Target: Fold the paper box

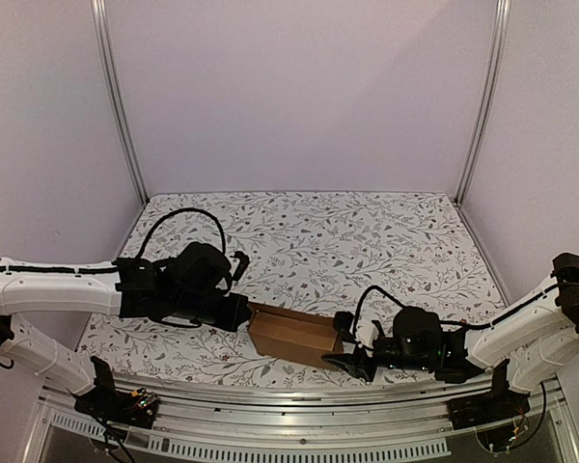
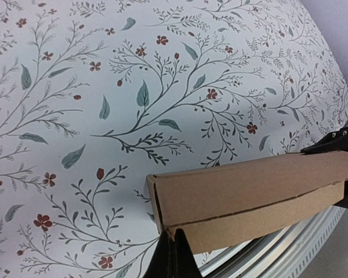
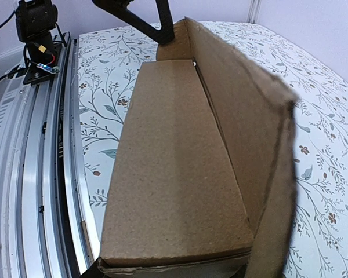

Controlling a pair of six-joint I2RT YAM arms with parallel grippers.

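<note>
I hold the paper box [image 1: 294, 336] at the table's [image 1: 367, 241] near edge, right claw [image 1: 352, 364] half-wide clasping its right end, left claw [image 1: 241, 313] pinched shut at its left corner, and next I judge the raised lid flap [image 3: 238, 116] needs pressing down and tucking.

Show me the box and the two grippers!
box [image 1: 291, 333], top view, middle of its upper face.
left gripper [image 2: 171, 246], left wrist view, between its closed fingertips.
right gripper [image 1: 340, 343], top view, between its fingertips at the box's end.
</note>
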